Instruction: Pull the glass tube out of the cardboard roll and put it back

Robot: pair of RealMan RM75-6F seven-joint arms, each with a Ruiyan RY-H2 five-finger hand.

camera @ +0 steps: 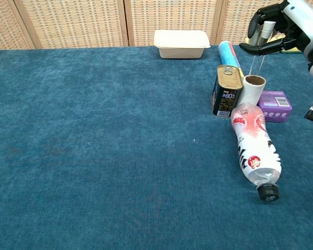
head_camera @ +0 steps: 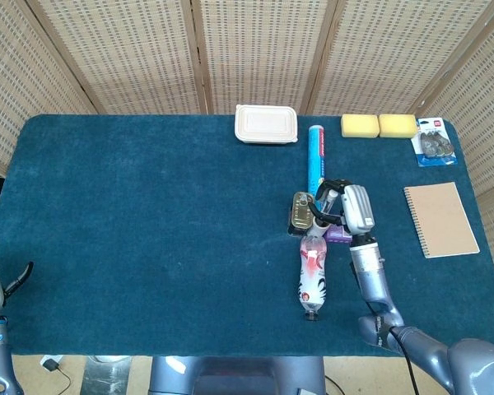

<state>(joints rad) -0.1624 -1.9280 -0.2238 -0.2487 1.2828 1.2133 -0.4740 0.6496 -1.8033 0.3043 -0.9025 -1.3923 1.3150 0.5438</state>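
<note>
Woven wicker screen panels w/ wood frames behind; blue-carpeted table.

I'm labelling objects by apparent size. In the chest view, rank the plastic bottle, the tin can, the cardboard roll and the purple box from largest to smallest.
1. Plastic bottle, clearly largest, though it lies nearest the camera.
2. Tin can.
3. Cardboard roll and purple box: these look about alike, and the bottle hides the roll's base, so I won't rank them.

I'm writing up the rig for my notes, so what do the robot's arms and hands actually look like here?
The right hand has a white shell on its back and black fingers. Its forearm is a glossy silver-grey tube with rounded joint housings, and a thin black cable shows at the wrist. The left hand, at the frame edge, has dark fingers on a silver-grey arm with a blue ring. No sleeves.
</note>
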